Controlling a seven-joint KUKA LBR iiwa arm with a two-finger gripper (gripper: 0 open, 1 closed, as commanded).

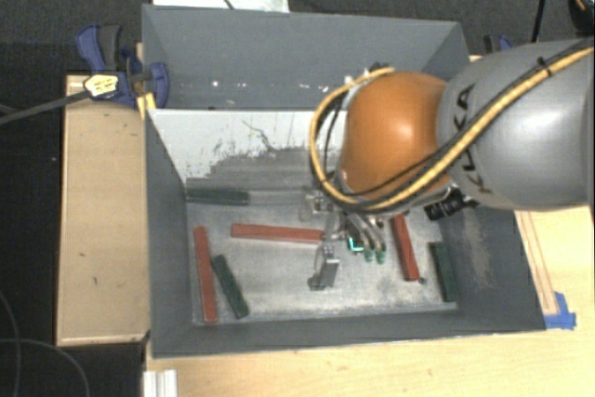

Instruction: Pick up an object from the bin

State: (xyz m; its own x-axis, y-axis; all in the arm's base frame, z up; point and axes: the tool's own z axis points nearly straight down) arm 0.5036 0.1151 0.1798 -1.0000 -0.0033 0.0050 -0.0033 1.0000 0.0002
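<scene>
My gripper hangs low over the middle of the bin floor, under the orange cover. Just to its left a long red stick lies almost level, and its right end reaches the gripper's body. Nothing shows held in the gripper. To the right, a shorter red stick lies nearly upright in the view, its upper end hidden by the wrist. Beside that one, further right, lies a dark green stick.
Along the left wall lie a red stick and a slanted dark green stick. Another dark green stick rests at the back left, at the foot of the sloping wall. The arm covers the bin's back right.
</scene>
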